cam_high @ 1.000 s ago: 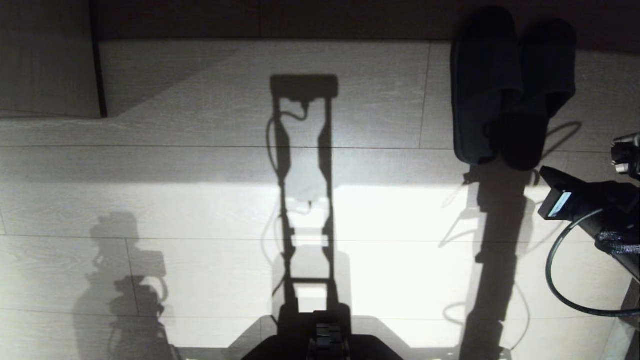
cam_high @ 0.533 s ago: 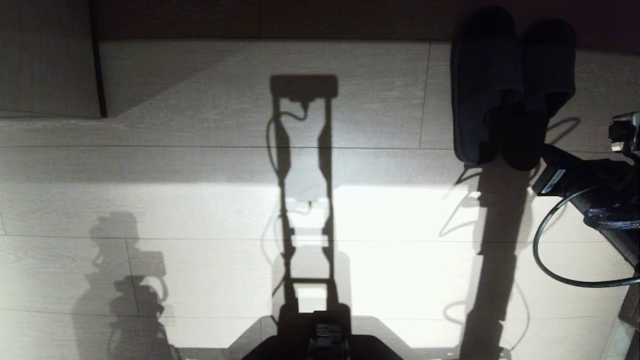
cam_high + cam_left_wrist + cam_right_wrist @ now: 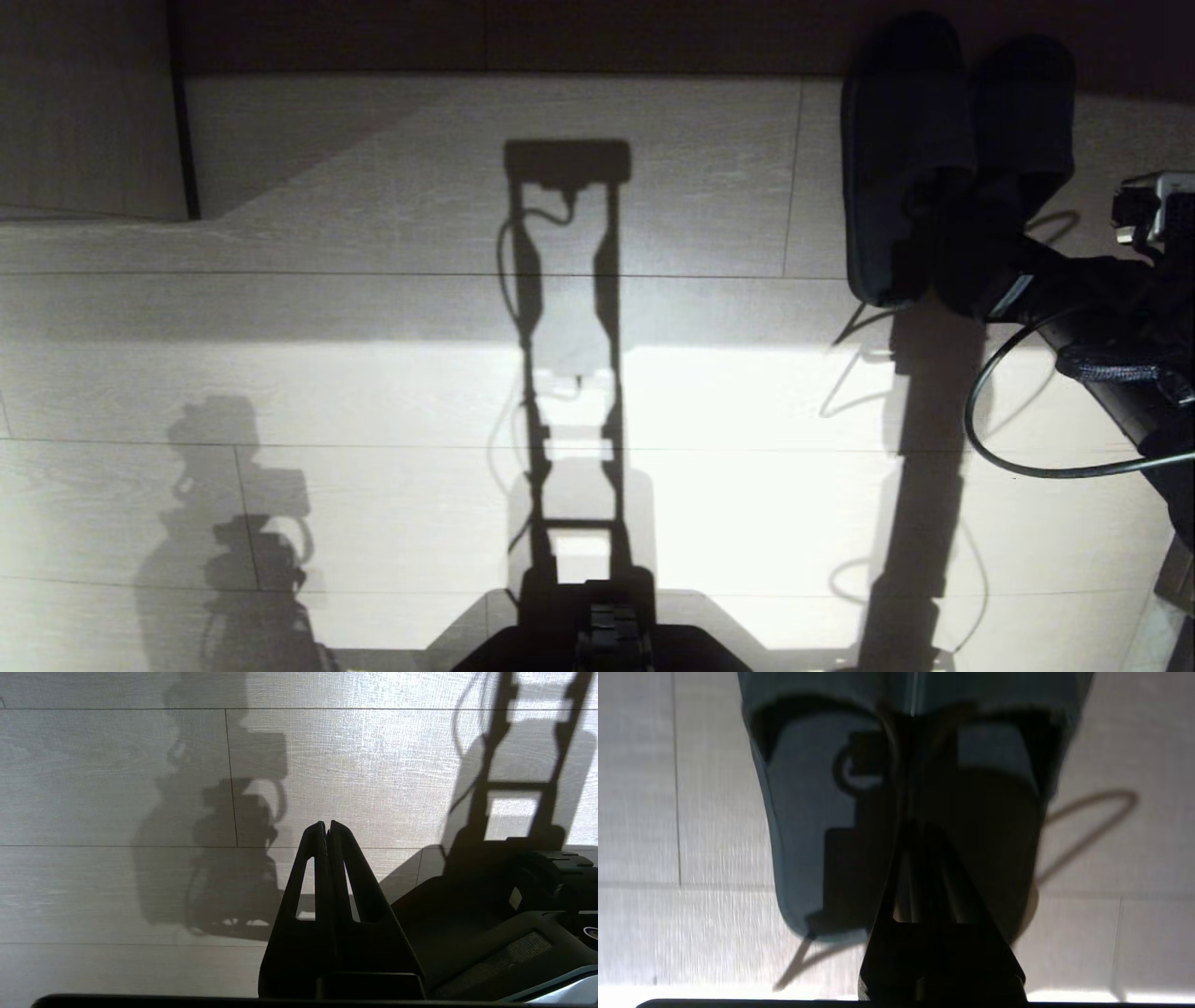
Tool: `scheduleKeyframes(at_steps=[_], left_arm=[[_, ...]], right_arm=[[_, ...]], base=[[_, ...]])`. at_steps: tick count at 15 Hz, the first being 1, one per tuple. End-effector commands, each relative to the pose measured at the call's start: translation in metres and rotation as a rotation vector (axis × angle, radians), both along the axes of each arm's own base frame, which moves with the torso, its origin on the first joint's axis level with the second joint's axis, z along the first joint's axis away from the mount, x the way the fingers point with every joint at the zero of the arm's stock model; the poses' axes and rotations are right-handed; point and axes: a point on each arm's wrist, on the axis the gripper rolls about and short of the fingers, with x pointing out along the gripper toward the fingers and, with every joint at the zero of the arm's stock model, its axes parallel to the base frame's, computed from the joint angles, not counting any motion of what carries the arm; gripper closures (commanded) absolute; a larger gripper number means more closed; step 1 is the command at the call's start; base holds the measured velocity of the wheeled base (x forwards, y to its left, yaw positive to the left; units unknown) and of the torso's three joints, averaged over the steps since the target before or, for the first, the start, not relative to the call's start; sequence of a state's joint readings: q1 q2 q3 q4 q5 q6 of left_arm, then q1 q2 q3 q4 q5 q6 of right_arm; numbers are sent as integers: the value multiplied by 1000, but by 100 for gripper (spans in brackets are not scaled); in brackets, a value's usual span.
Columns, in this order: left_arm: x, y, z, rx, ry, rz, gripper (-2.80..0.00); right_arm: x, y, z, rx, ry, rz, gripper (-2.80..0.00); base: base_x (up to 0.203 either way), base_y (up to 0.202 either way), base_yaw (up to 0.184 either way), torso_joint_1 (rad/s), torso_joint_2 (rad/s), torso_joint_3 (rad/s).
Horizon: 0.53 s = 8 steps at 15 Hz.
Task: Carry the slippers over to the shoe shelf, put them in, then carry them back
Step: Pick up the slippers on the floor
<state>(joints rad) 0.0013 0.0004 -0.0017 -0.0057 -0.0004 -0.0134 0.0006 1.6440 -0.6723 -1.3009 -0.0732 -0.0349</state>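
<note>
The slippers (image 3: 952,159) lie side by side on the pale wood-grain floor (image 3: 653,233), at about one o'clock in the head view, toes toward the dark back edge. The right pincer (image 3: 920,833), fingers pressed together and holding nothing, points at the seam between their heels. To grip well, it should probably open first, then straddle both inner walls. The fabric looks soft, rounded and backless, likely to sag. The left pincer (image 3: 327,828) hangs closed over bare floor.
</note>
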Motion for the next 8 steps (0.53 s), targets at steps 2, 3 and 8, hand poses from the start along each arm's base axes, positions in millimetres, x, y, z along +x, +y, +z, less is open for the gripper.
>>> scheduleKeyframes(at_steps=[2,3,8], left_arm=[[0,0,0,0,-1,1,0],[0,0,0,0,-1,1,0],[0,0,0,0,-1,1,0]], right_arm=[[12,7,10,-3,-46,22,0],[12,8,10,-3,-48,24,0],[19,10,22,-5,-92,28,0]], base=[[0,0,0,0,0,0],[0,0,0,0,0,0],[0,0,0,0,0,0]])
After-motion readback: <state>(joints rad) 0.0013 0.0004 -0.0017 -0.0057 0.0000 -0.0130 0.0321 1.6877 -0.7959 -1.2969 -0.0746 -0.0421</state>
